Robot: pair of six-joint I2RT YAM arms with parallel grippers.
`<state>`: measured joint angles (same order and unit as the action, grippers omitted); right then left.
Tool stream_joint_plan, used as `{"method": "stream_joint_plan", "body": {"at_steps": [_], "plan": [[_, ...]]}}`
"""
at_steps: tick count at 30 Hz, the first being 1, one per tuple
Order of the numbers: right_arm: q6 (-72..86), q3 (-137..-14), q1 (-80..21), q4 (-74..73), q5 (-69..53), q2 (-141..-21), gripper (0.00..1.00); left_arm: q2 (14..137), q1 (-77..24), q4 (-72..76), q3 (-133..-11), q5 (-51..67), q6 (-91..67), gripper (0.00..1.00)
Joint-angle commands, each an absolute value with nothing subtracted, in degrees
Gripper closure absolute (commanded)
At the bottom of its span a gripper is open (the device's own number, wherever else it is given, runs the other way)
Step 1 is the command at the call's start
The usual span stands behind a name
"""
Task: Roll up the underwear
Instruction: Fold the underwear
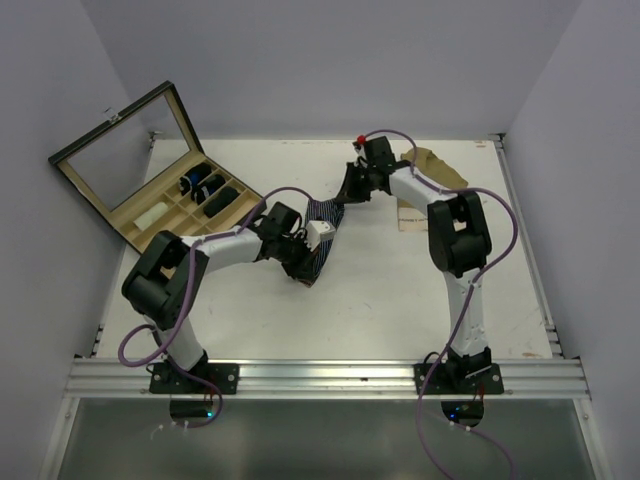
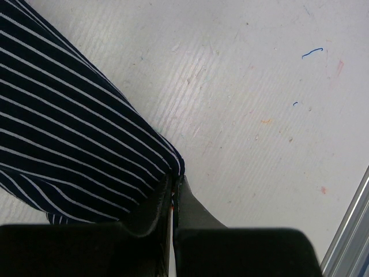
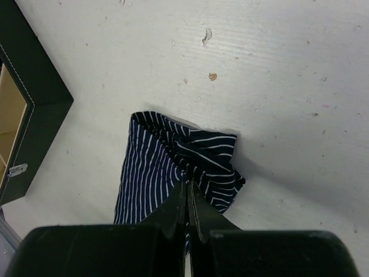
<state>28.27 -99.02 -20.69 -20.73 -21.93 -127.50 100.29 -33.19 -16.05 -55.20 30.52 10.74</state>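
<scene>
A white table is filling the top view, with pale lilac walls closing it in at nine, twelve and three o'clock. In the wrist views its top is looking matte and faintly ribbed, carrying small scuffs, specks and a blue pen mark. An aluminium rail is running along the six o'clock edge, where both arm bases are sitting.

Bare table is lying open from four to eight o'clock between the arms and the rail, and again along the far strip at twelve. At ten o'clock a shallow black box is sitting askew at the table's corner. Its glass-paned lid is standing open and its tan compartments are holding dark rolls. At one o'clock a flat brown sheet is lying partly behind the right arm.

The underwear, soft navy cloth with thin white stripes, is sitting near the table's middle as a narrow band stretching from one o'clock down to seven. The right gripper is pinching its far end, fingers closed tight on a bunched fold, with the cloth spreading beyond them in its wrist view. The left gripper is clamping the near end, its black fingers pressed together on a corner of the fabric. Whether the band is resting on the table or hanging just off it, I cannot tell.
</scene>
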Motion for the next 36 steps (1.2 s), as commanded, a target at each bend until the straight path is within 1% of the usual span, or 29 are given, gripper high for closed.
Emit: {"method": "stream_joint_plan", "body": {"at_steps": [1,9,14,19,20,22,23,25,26,29,31,32,35,36], "plan": [[26.5,-99.8,-20.5,-19.5,-19.9,-129.0,1.00,104.5,-33.4,-23.5,-53.4,25.0,13.3,1.00],[25.1,-95.8,-20.3,-19.1,-17.9,-127.0,1.00,104.8,-33.4,-23.7,-53.6,24.6,13.5,1.00],[23.7,-96.2,-20.3,-19.7,-16.8,-128.1,1.00,104.9,-33.4,-23.8,-53.7,24.6,13.7,1.00],[23.1,-97.5,-20.4,-21.0,-18.5,-128.8,1.00,104.0,-33.4,-24.3,-53.7,25.0,14.1,1.00],[23.0,-97.5,-20.6,-21.0,-18.4,-128.7,1.00,103.7,-33.4,-24.4,-53.7,25.0,14.3,0.98],[22.8,-97.6,-20.5,-21.4,-18.2,-128.3,1.00,102.7,-33.4,-24.6,-53.5,25.2,14.5,0.94],[22.5,-97.7,-20.7,-21.7,-18.1,-128.3,1.00,102.2,-33.5,-24.7,-53.5,25.3,14.5,0.88],[22.1,-98.2,-20.6,-22.3,-18.4,-128.1,1.00,100.2,-33.5,-24.8,-53.4,26.0,14.6,0.79],[21.8,-98.2,-20.7,-22.5,-18.4,-128.1,1.00,99.3,-33.6,-24.8,-53.0,26.3,14.7,0.69],[21.4,-98.2,-21.0,-22.8,-18.5,-127.7,0.99,94.8,-34.0,-24.4,-52.5,27.2,14.9,0.53],[21.1,-98.1,-21.2,-22.7,-18.5,-127.5,0.98,91.4,-34.3,-24.7,-52.5,28.0,14.9,0.49],[20.9,-98.2,-21.3,-22.6,-18.5,-127.4,0.98,90.4,-34.4,-24.9,-52.6,28.4,15.2,0.45],[20.7,-98.2,-21.5,-22.7,-18.5,-127.3,0.94,86.1,-35.4,-27.5,-52.9,30.2,16.6,0.43],[20.6,-98.2,-21.6,-22.6,-18.5,-127.2,0.91,85.3,-35.8,-28.2,-53.1,30.8,16.9,0.43]]}}
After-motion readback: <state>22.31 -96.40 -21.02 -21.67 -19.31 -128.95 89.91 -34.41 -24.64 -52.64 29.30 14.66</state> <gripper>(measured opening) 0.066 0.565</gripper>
